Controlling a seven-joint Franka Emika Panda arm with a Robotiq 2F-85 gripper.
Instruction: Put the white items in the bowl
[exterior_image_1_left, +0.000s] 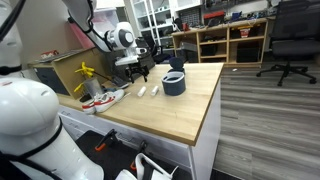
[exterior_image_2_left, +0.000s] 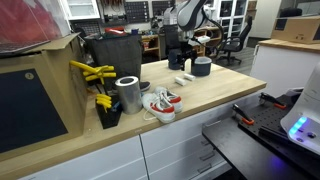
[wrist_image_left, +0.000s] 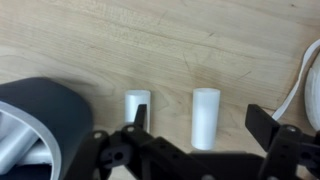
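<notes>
Two short white cylindrical pieces (wrist_image_left: 137, 106) (wrist_image_left: 205, 118) lie on the light wooden tabletop (wrist_image_left: 200, 40). They are side by side and parallel but not touching. In the wrist view their long axes run top to bottom, roughly crosswise to the line between the fingers.

The round dark blue-grey bowl (wrist_image_left: 40, 108) stands just beside the left-hand piece, and in an exterior view it sits near the pair (exterior_image_1_left: 148, 91).

The black Robotiq gripper (wrist_image_left: 200, 120) is above them with its jaws spread wide and holding nothing. The right-hand piece lies between the fingers.

A red-and-white shoe-like object (exterior_image_1_left: 103, 98) lies farther along the table, on the side away from the bowl.
</notes>
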